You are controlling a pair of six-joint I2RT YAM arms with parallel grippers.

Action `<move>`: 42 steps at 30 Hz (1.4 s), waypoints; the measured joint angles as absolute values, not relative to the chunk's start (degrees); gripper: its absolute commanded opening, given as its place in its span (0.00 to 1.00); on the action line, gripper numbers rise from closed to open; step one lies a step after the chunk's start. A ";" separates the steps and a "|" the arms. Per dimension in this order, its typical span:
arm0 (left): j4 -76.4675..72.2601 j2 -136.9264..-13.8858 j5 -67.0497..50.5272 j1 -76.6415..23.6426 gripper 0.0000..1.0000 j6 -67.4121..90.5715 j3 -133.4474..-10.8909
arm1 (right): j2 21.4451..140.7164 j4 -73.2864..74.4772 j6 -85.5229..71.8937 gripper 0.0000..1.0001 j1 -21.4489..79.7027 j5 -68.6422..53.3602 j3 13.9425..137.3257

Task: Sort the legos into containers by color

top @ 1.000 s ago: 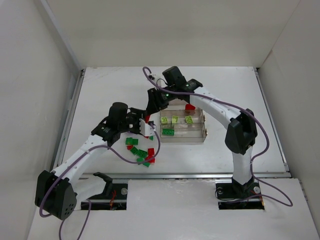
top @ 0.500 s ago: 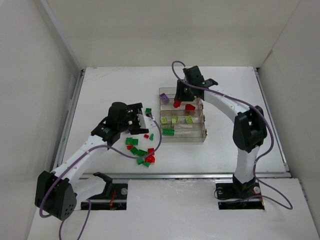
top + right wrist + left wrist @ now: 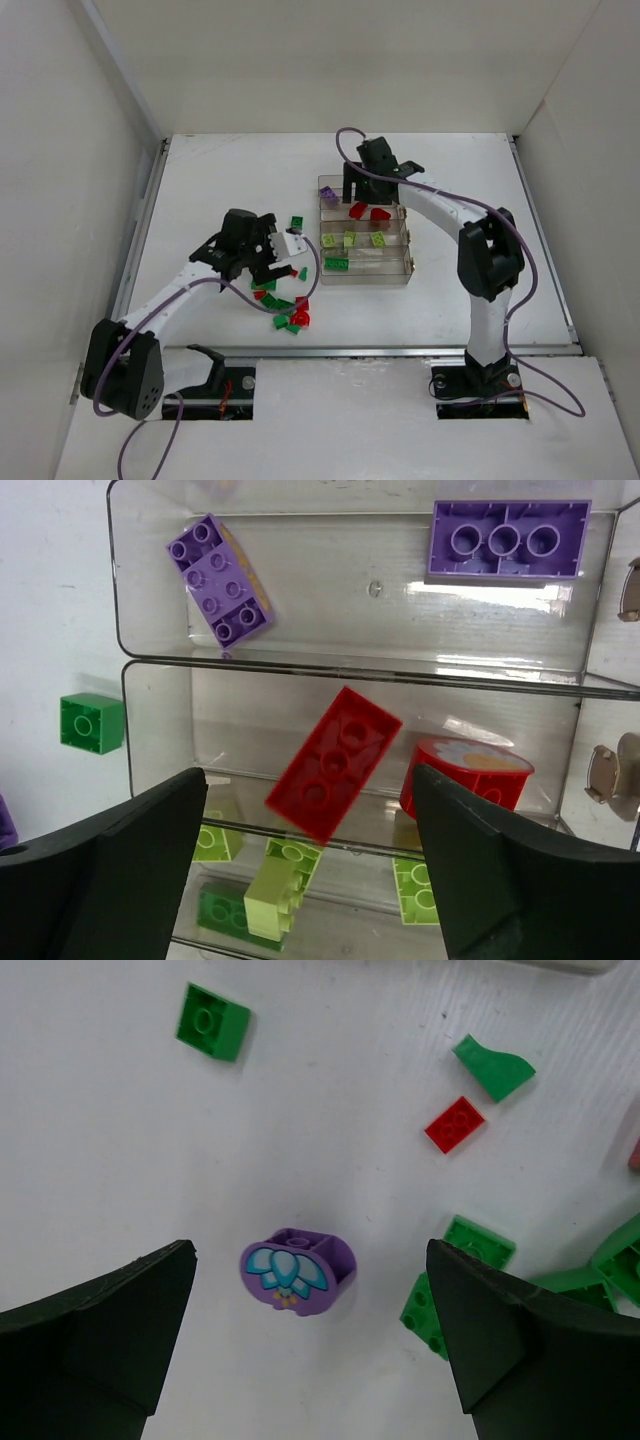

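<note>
The clear container tray (image 3: 409, 264) has four long compartments. My right gripper (image 3: 352, 197) hangs open above its second compartment (image 3: 350, 670), where a red lego (image 3: 333, 763) lies tilted and free of the fingers, beside a round red piece (image 3: 465, 775). Two purple legos (image 3: 218, 578) sit in the far compartment, and lime ones (image 3: 282, 880) lie nearer. My left gripper (image 3: 310, 1300) stands open over the table, with a round purple lego with a flower print (image 3: 297, 1270) lying between its fingers, untouched. Loose green and red legos (image 3: 285, 305) lie beside it.
A green cube (image 3: 92, 722) sits on the table just outside the tray's left wall. Green bricks (image 3: 212, 1022) and a small red one (image 3: 454, 1124) lie scattered beyond the left gripper. White walls enclose the table on three sides.
My right gripper carried the red lego from left of the tray to over it and opened; the lego now lies in the second compartment. My left gripper opened wide over the purple lego.
</note>
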State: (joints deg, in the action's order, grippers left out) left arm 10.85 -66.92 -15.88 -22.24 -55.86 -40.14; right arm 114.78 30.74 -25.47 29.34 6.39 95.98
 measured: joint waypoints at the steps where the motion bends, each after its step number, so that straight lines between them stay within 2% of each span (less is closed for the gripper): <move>1: 11.20 -67.85 -15.84 -22.06 0.99 -55.37 -40.16 | 114.78 30.57 -25.30 0.91 29.34 6.50 95.98; 4: 13.17 -71.20 -15.81 -21.54 0.99 -53.04 -41.19 | 114.72 30.44 -25.06 0.95 29.34 6.70 95.88; 9: 17.10 -77.93 -16.32 -18.94 0.98 -47.57 -48.99 | 113.03 30.09 -23.14 0.95 29.43 6.70 95.46; 19: 31.16 -89.06 -19.70 -12.14 0.99 -50.57 -63.20 | 108.44 28.56 -17.98 0.95 30.76 5.76 94.83; 31: 30.22 -94.15 -7.29 -11.84 0.99 -17.30 -67.94 | 108.20 27.86 -18.24 0.95 30.79 3.57 92.40; 38: 29.76 -98.17 -4.21 -11.84 0.99 -2.74 -67.70 | 106.83 27.81 -18.39 0.95 30.79 3.46 91.48; 42: 29.47 -98.32 -2.96 -11.57 0.90 1.54 -66.41 | 106.02 27.83 -18.41 0.95 30.79 3.49 90.91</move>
State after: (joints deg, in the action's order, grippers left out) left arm 29.47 -98.32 -2.96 -11.57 1.54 -66.41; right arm 106.02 27.83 -18.41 30.79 3.49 90.91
